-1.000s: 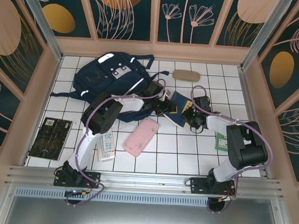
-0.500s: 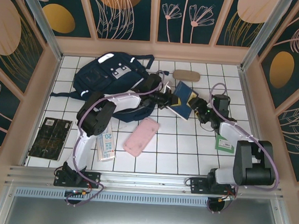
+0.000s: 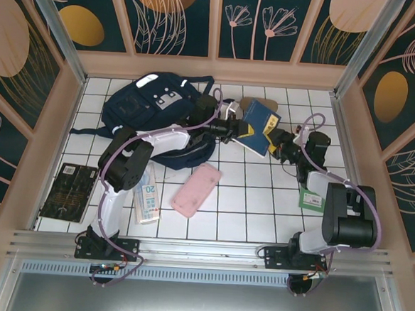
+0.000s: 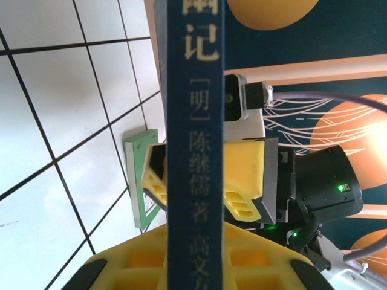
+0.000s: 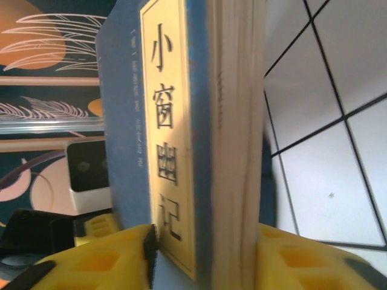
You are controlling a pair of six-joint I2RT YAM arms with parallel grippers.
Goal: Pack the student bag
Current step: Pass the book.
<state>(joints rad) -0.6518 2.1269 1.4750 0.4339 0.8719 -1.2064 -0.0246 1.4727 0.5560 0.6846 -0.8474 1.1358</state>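
At the far left of the white tiled table [image 3: 246, 215] lies the student bag [image 3: 143, 108], flat, with its front side and the pale reflective patches turned up. Its long axis goes diagonally, from the far-left part of the table to the middle. A dark strap sticks out at its far-right corner. The forearm of the left arm lies over the end of the bag that is nearer to the middle, so I cannot tell if the bag is open.

Just to the right of the bag, a blue book [image 3: 261, 120] is held above the tiles between the two grippers. The left gripper [image 3: 236, 129] is clenched on the side of the book nearer to the bag, and in its wrist view the spine [image 4: 195, 151] with yellow characters stands between its yellow fingers. The right gripper [image 3: 274, 140] is closing on the opposite side. In its own view the yellow fingers [image 5: 109, 260] stand open on either side of the book.

A tan pouch [image 3: 248, 102] lies near the back wall, partly hidden behind the book. A pink case [image 3: 196, 189] lies near the bag, on the side toward the arm bases. A white packet [image 3: 147, 200] printed "20" lies beside the left arm. A black book [image 3: 70, 191] lies at the left edge, and a green booklet [image 3: 308, 198] lies against the right arm.

By count: one bag, one blue book, one black book, one green booklet, one pink case, one tan pouch, one white packet.
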